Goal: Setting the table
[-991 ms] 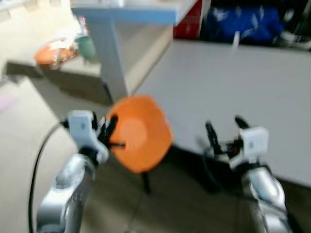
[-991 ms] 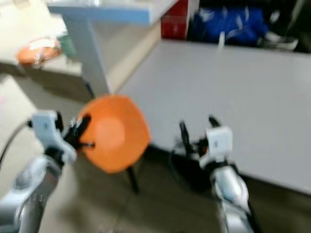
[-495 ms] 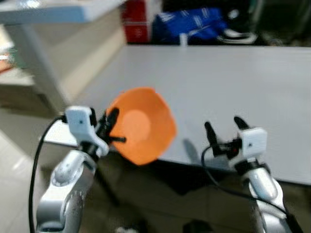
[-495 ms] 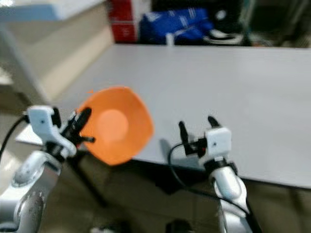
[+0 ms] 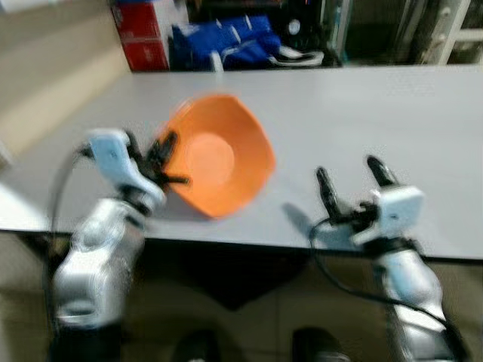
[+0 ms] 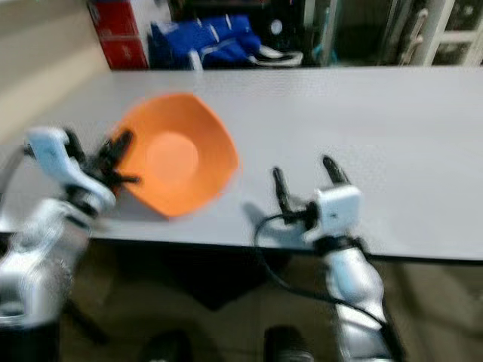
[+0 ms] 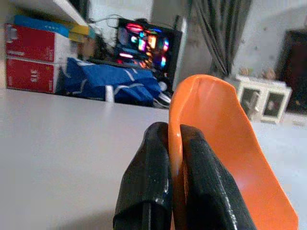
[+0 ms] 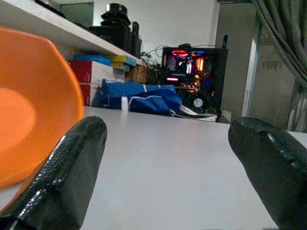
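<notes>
An orange bowl (image 5: pixel 223 154) hangs tilted on its side over the near left part of the grey table (image 5: pixel 362 113). My left gripper (image 5: pixel 164 160) is shut on its rim; in the left wrist view the two black fingers (image 7: pixel 148 191) pinch the orange bowl (image 7: pixel 225 143) edge. My right gripper (image 5: pixel 349 181) stands open over the table's front edge, to the right of the bowl, with nothing between its fingers (image 8: pixel 72 167). The right wrist view shows the orange bowl (image 8: pixel 29 100) off to one side.
A blue bag (image 5: pixel 226 41) and a red box (image 5: pixel 139 34) sit beyond the table's far edge, beside a lit computer case (image 8: pixel 192 72). A white cabinet (image 5: pixel 453 30) stands at the far right. The floor (image 5: pixel 249 324) lies below the table's front edge.
The whole view has shifted as I came up to the table: bowl and left gripper now hang over its near part instead of the floor. Left gripper's hold and right gripper's opening are unchanged.
</notes>
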### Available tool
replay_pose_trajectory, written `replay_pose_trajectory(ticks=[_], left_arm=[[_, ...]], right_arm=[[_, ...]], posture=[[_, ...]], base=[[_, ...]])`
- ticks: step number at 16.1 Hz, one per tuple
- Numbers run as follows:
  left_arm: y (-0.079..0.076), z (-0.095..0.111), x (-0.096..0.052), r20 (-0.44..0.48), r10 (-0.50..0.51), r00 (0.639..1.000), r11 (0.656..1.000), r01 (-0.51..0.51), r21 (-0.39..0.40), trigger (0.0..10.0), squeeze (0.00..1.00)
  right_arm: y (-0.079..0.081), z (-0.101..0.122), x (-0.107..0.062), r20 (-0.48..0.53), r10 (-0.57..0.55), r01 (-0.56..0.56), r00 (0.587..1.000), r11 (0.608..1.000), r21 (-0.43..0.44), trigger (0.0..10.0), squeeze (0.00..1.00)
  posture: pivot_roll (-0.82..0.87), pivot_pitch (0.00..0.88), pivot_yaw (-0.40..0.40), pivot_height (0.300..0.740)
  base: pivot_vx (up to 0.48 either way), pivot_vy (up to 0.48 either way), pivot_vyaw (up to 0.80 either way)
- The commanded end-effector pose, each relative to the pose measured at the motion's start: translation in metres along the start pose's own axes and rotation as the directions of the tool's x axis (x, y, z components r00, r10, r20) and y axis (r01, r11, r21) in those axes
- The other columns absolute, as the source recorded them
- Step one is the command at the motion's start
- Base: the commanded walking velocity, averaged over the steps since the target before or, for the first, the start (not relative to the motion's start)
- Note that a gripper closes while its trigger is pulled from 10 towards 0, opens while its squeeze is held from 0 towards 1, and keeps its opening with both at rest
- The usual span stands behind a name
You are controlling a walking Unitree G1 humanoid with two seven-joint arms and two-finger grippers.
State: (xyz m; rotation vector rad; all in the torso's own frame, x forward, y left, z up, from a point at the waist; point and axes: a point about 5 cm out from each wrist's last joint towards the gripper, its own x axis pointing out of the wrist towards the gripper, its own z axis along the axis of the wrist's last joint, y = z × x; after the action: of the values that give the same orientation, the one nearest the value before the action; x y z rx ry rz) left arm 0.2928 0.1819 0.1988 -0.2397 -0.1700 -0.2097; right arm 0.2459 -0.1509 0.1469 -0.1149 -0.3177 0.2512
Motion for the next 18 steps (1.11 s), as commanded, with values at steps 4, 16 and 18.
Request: replay_pose_trajectory(ticks=[4, 16, 18], left_arm=[[0.002, -0.017, 0.007, -0.100, 0.017, 0.995, 1.000, -0.017, 0.004, 10.0, 0.00], [-0.005, -0.021, 0.004, -0.099, 0.024, 0.995, 0.999, -0.027, -0.029, 10.0, 0.00], [-0.007, -0.022, 0.004, -0.103, 0.022, 0.994, 0.998, -0.028, -0.053, 10.0, 0.00]], right_arm=[[-0.007, -0.026, -0.015, -0.147, -0.034, 0.033, 0.988, 0.999, -0.009, 10.0, 0.00], [-0.010, -0.026, -0.012, -0.150, -0.045, 0.048, 0.988, 0.999, 0.011, 10.0, 0.00], [-0.010, -0.027, -0.011, -0.151, -0.047, 0.050, 0.987, 0.999, 0.017, 10.0, 0.00]], posture=[[-0.23, 0.000, 0.126, 0.599], [-0.22, 0.000, 0.117, 0.718], [-0.21, 0.000, 0.118, 0.738]], base=[[0.000, 0.000, 0.00], [0.000, 0.000, 0.00], [0.000, 0.000, 0.00]])
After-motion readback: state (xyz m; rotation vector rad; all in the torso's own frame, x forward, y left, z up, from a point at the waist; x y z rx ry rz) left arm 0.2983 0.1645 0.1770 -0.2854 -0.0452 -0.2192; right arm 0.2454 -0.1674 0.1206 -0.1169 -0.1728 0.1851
